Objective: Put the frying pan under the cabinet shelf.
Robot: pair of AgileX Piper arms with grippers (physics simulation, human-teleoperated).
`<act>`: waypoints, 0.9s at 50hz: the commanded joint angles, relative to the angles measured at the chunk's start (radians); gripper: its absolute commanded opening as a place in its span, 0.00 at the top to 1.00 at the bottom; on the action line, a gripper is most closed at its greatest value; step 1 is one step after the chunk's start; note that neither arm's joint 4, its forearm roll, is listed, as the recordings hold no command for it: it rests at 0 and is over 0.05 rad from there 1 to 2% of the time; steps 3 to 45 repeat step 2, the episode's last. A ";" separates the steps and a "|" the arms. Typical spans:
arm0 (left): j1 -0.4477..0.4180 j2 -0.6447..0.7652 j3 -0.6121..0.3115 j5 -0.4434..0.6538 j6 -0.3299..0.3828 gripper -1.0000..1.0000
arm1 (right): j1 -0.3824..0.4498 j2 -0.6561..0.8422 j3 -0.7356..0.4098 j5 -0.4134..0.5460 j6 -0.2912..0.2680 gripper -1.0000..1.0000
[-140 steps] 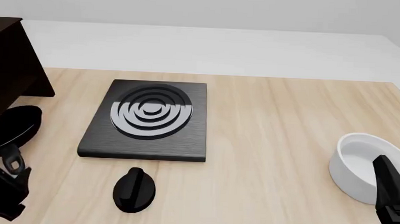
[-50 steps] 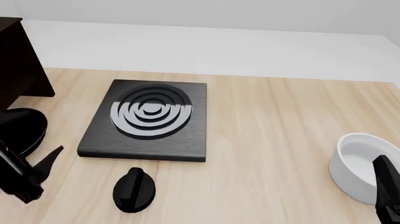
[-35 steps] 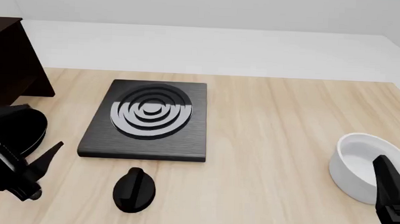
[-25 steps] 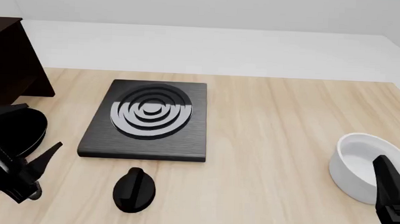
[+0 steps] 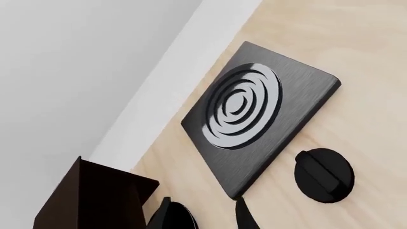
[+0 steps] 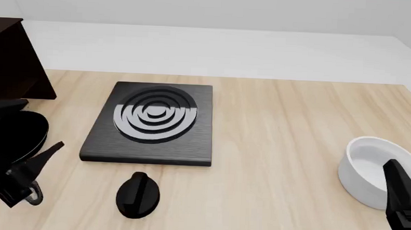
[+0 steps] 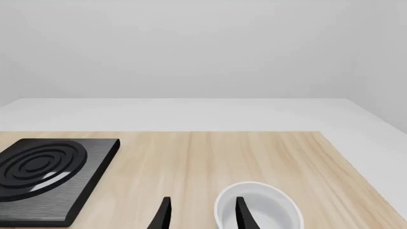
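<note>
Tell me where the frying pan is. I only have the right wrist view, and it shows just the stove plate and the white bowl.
Observer: The frying pan lies on the table left of the stove plate, partly hidden by the left arm.
Operator: And the cabinet?
Observer: The cabinet shelf stands at the far left, beyond the pan.
Operator: Is the left tool holding the pan?
Observer: The left tool is open right by the pan. I cannot tell whether it touches it.
</note>
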 commanded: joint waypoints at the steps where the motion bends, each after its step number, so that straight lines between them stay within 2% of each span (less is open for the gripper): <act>1: -0.028 -0.004 -0.034 0.039 -0.042 0.00 | 0.000 0.000 0.000 0.000 0.000 0.00; 45: -0.025 -0.004 -0.038 0.037 -0.043 0.00 | 0.000 0.000 0.000 0.000 0.000 0.00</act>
